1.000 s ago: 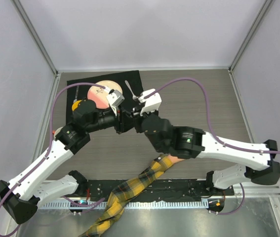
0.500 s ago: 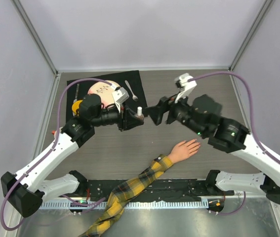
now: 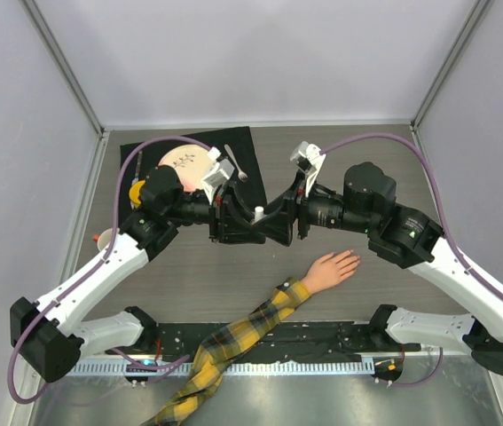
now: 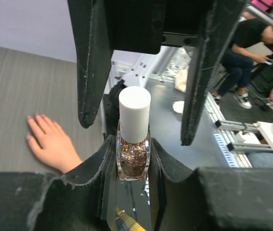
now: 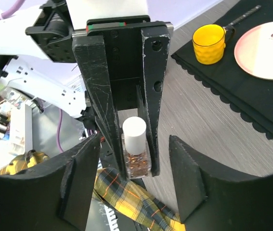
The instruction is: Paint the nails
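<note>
place: robotics lab | cues: panel-walled cell [image 3: 251, 53]; aluminium rails [image 4: 237, 126]; person [image 4: 252, 43] at benches

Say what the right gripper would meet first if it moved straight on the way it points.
Probably the white cap of the nail polish bottle in the left gripper, centred between the open jaws of the right gripper.

No word, brand or number can be read in any view. The dark marks on the plate [image 3: 178, 159], far left on the surface, are too small to make out. The bottle [image 4: 133, 156] shows only glitter through its glass and a plain white cap.
</note>
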